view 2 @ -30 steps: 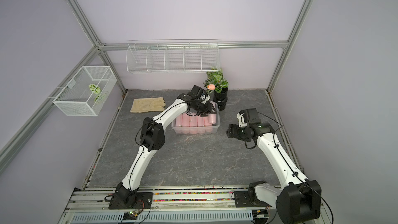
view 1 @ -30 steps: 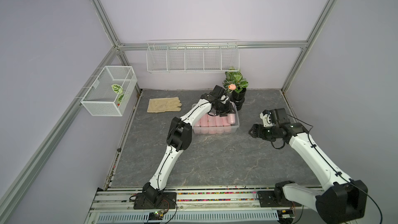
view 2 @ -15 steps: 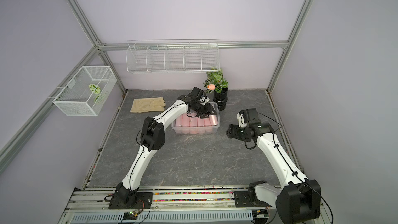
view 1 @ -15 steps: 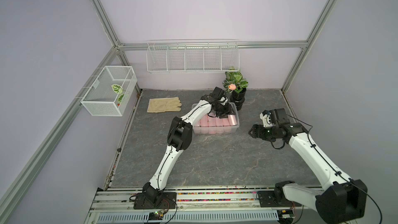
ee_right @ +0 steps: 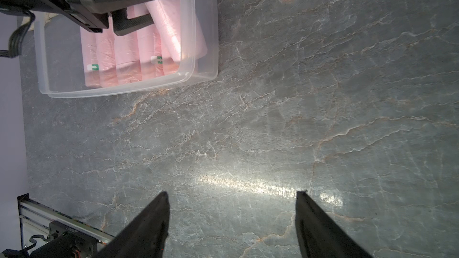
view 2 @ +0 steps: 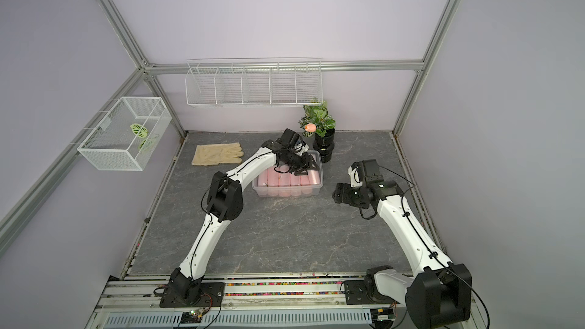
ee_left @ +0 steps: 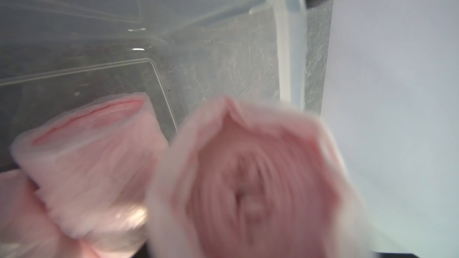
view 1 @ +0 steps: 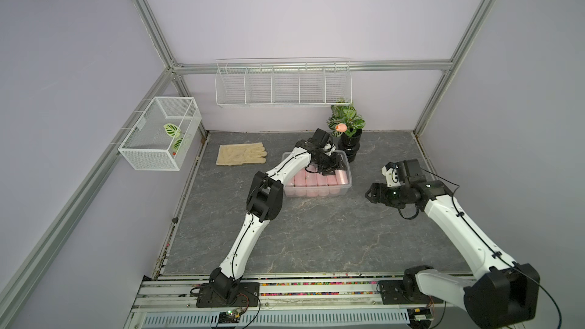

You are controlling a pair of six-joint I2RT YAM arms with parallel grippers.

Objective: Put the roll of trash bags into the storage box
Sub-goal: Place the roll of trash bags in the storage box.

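The storage box (view 1: pixel 348 187) (view 2: pixel 319 185) is a clear tub at the back middle of the table. Several pink rolls (view 1: pixel 311 181) lie side by side in it. My left gripper (view 1: pixel 330 169) (view 2: pixel 302 169) (ee_right: pixel 165 8) reaches down into its right end. The roll of trash bags (view 1: pixel 341 175) (ee_right: pixel 178 33) lies tilted across the other rolls, its near end against the box wall (ee_right: pixel 198 45). The open fingers straddle its far end. It shows blurred and close in the left wrist view (ee_left: pixel 248 182). My right gripper (ee_right: pixel 232 194) (view 1: pixel 370 194) hovers open and empty over bare table, right of the box.
A black pot with a plant (view 1: pixel 348 150) stands just behind the box's right corner. A beige glove (view 1: pixel 242 158) lies at the back left. One white wire basket (view 1: pixel 160 137) hangs on the left wall, and a wire rack (view 1: pixel 283 83) hangs on the back wall.
The left gripper has dropped lower into the box's right end with the roll, and its jaws have widened. The right arm has not moved.
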